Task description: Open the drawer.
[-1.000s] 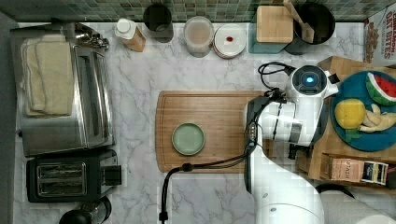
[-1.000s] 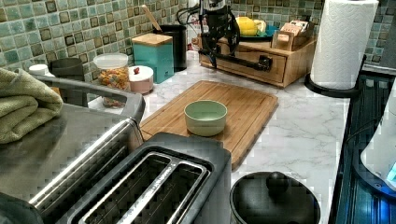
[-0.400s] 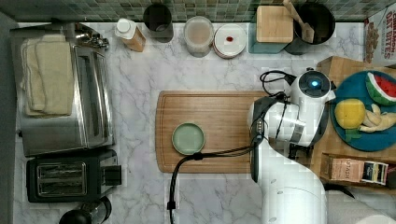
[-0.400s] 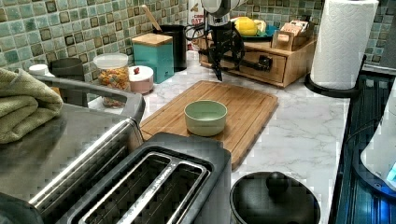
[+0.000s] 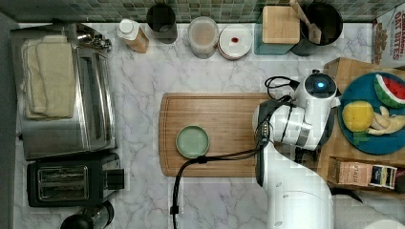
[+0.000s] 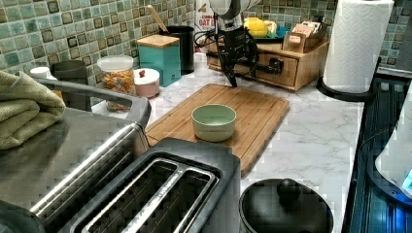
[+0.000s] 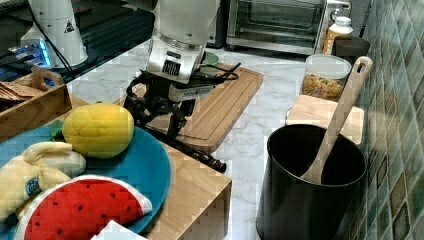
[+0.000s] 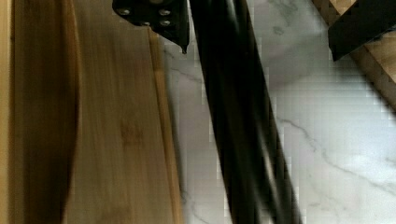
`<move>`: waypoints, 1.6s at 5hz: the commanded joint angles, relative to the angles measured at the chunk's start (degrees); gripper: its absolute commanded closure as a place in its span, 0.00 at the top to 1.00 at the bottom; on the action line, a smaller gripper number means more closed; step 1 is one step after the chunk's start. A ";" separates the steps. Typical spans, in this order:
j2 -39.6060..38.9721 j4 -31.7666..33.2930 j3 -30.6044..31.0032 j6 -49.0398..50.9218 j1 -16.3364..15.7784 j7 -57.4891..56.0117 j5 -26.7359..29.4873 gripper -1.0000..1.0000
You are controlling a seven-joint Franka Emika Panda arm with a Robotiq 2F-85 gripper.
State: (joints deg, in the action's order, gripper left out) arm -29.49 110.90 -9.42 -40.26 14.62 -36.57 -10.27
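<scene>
The pincer (image 8: 254,35) hung with its fingers spread wide, one on each side of the black bar handle (image 8: 243,121), holding nothing yet; straddling it that way looked like the setup for closing and pulling. The drawer (image 6: 265,68) sat in the low wooden stand (image 7: 197,195) under the fruit plate (image 7: 150,170), its front facing the cutting board (image 6: 252,109), apparently closed or barely out. The green bowl (image 6: 214,121) stood well apart on the board.

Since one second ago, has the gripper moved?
Yes. In the left view the gripper has come down lower, still in front of the drawer.
</scene>
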 commanded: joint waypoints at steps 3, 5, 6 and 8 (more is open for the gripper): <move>6.51 2.46 14.49 -9.37 -12.47 11.02 4.79 1.00; 5.84 5.13 13.30 -21.32 -21.16 24.03 0.51 1.00; 5.94 3.54 17.01 -17.01 -19.87 22.37 6.21 1.00; 6.99 3.36 19.58 -15.36 -19.45 21.87 9.00 1.00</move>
State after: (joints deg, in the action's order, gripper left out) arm -26.05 117.17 -0.28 -54.55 4.27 -17.05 -6.97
